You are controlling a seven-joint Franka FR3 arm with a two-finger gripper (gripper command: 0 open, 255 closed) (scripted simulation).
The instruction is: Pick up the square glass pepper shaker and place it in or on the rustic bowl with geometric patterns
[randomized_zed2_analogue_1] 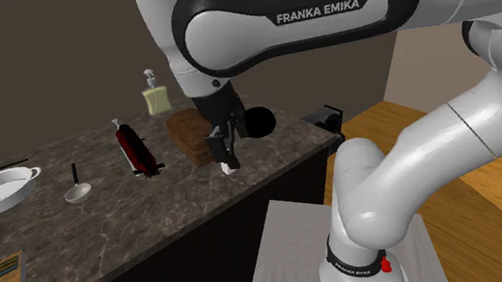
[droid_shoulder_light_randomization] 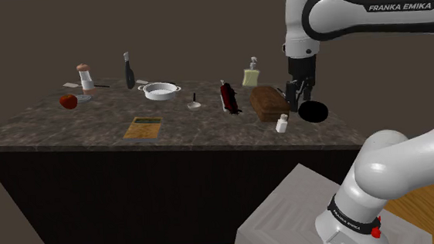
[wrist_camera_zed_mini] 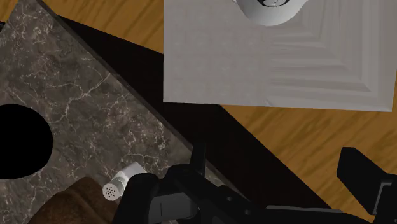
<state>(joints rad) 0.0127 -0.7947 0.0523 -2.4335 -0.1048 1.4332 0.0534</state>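
Note:
The pepper shaker (droid_shoulder_light_randomization: 283, 123) is a small pale bottle with a perforated cap, standing near the counter's front edge. It sits between a brown ridged block (droid_shoulder_light_randomization: 268, 103) and a flat black round shape (droid_shoulder_light_randomization: 312, 111), which may be the bowl. My gripper (droid_shoulder_light_randomization: 295, 91) hangs open a little above the shaker, holding nothing. In the second exterior view the shaker (randomized_zed2_analogue_1: 229, 168) peeks out just below the gripper (randomized_zed2_analogue_1: 222, 146). In the wrist view the shaker (wrist_camera_zed_mini: 121, 184) lies outside the gap, beside one finger (wrist_camera_zed_mini: 199, 156). The gripper (wrist_camera_zed_mini: 275, 159) is spread over the counter's edge.
On the dark marble counter (droid_shoulder_light_randomization: 69, 126) stand a soap dispenser (droid_shoulder_light_randomization: 251, 74), a red and black tool (droid_shoulder_light_randomization: 228, 96), a small ladle (droid_shoulder_light_randomization: 195, 105), a white pan (droid_shoulder_light_randomization: 160, 90), a dark bottle (droid_shoulder_light_randomization: 129, 71), a grinder (droid_shoulder_light_randomization: 86, 79), an apple (droid_shoulder_light_randomization: 68, 101) and a card (droid_shoulder_light_randomization: 143, 126). The stand (droid_shoulder_light_randomization: 291, 213) is below.

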